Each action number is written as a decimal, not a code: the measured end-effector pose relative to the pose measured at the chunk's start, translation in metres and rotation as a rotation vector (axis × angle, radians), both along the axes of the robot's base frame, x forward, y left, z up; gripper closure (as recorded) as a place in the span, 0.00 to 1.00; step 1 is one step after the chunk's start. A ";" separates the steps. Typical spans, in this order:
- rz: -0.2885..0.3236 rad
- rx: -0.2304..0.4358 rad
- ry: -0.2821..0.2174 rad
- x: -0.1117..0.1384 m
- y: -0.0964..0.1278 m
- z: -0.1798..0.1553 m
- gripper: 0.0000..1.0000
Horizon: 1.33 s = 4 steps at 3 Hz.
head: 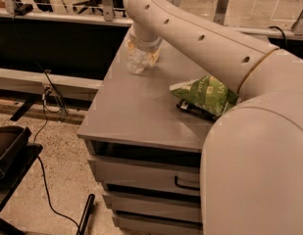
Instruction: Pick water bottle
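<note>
The water bottle [136,63] is a small clear ribbed plastic bottle at the far left part of the grey cabinet top [141,106]. Only its lower part shows; its upper part is hidden under my wrist. My gripper [142,50] comes down from above at the end of the long cream arm and sits right over the bottle, around its upper part. The wrist covers most of the gripper.
A green snack bag [206,93] lies on a dark flat object [195,110] at the right of the cabinet top. Drawers [146,175] are below. A black cable [48,190] runs over the floor at left, beside a dark bin [6,148].
</note>
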<state>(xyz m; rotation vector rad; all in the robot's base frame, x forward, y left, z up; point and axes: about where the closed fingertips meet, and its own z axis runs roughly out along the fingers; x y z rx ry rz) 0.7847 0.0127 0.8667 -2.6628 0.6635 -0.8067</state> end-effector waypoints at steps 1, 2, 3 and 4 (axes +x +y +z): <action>-0.002 -0.008 0.002 -0.002 -0.001 -0.004 0.48; -0.002 -0.010 0.003 -0.002 -0.001 -0.005 0.49; -0.011 0.027 0.007 -0.002 -0.002 -0.001 0.67; -0.011 0.140 -0.017 -0.006 -0.003 0.023 0.90</action>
